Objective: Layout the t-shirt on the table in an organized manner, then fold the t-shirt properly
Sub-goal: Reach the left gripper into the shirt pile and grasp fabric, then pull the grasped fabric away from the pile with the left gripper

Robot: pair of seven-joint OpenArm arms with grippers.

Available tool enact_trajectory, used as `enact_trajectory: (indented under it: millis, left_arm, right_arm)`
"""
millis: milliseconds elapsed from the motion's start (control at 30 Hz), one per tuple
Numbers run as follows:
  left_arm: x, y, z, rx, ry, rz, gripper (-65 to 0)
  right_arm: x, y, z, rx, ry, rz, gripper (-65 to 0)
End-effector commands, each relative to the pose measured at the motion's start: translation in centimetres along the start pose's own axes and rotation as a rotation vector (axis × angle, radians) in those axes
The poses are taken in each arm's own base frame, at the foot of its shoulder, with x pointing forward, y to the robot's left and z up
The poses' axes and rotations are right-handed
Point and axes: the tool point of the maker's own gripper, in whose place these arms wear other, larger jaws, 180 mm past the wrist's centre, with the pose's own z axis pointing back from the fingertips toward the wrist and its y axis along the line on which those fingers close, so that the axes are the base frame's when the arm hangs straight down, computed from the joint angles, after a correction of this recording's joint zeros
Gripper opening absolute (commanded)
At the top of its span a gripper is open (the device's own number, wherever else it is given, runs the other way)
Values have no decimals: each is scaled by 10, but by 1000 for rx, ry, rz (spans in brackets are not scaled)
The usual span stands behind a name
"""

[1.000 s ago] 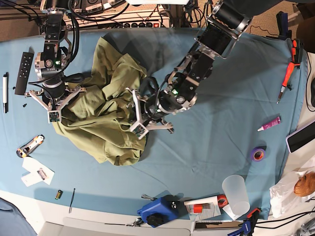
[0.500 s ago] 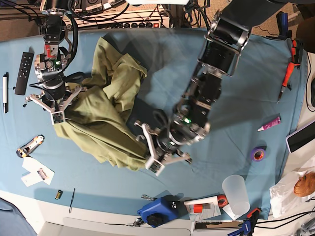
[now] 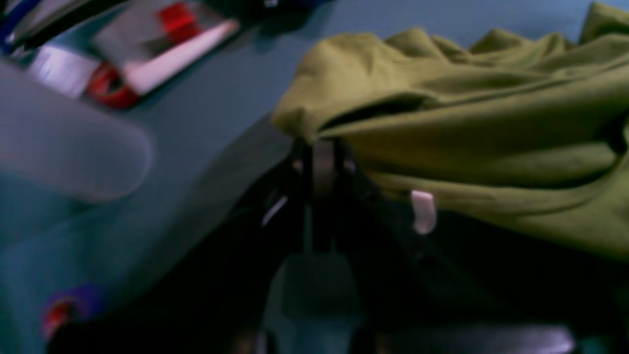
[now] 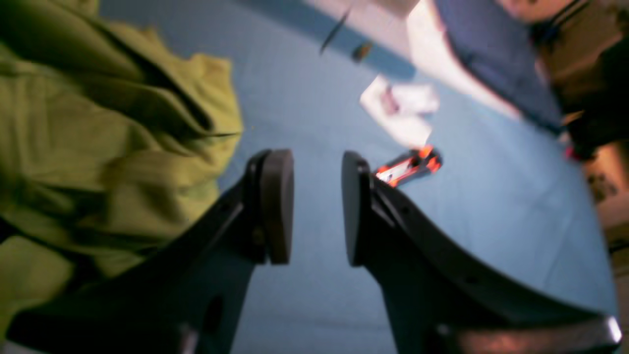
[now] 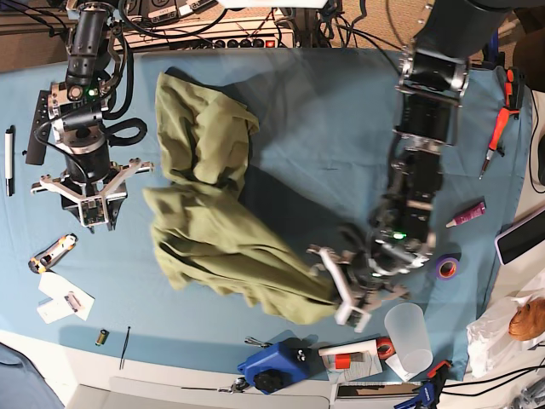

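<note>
Olive t-shirt (image 5: 217, 230) lay bunched and unfolded on the table (image 5: 315, 128), one edge pinched in the closed left gripper (image 5: 341, 294) near the front rim, while the right gripper (image 4: 317, 206) stood parted and empty beside it; spreading and folding remained outstanding.

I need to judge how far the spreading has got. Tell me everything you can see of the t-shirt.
The t-shirt is plain olive-green soft cloth, no print, still bunched and creased. It lies stretched across the blue table, from a folded heap at the far side to one corner pinched in the shut left hand near the front edge. The right hand stands open beside it, apart from the cloth. Sleeves and collar cannot be made out.
</note>
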Motion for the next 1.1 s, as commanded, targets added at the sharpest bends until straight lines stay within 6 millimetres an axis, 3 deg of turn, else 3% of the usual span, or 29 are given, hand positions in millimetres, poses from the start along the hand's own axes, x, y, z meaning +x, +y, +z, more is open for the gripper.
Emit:
enact_trajectory:
  millis: [0, 100, 267, 333, 433, 567, 733, 833, 900, 1067]
  left_arm:
    - [23, 25, 8, 54, -60, -11, -650]
    - [11, 61, 19, 115, -19, 7, -650]
    - [-9, 96, 38, 125, 58, 119, -650]
    - [-16, 108, 45, 139, 90, 151, -650]
    - [-27, 127, 58, 159, 134, 202, -650]
    - [-35, 132, 71, 96, 134, 264, -650]
    - [-40, 116, 78, -42, 115, 244, -642]
    - [-37, 110, 78, -78, 99, 215, -373]
    - [-30, 106, 78, -103, 69, 232, -248]
    - [1, 77, 82, -279, -68, 238, -221]
  right_arm:
    - [11, -13, 2, -51, -39, 0, -470]
    - [7, -23, 3, -107, -23, -12, -470]
    - [6, -26, 4, -126, -21, -22, -470]
    - [4, -16, 3, -70, -16, -31, -470]
    - [-1, 16, 6, 90, -14, -23, -470]
    - [-11, 30, 11, 158, 5, -21, -471]
    - [-12, 31, 11, 161, 9, -20, -470]
    - [-13, 32, 11, 162, 10, -20, -471]
    - [-13, 32, 12, 162, 12, -20, -470]
    - [-14, 32, 12, 163, 15, -20, -470]
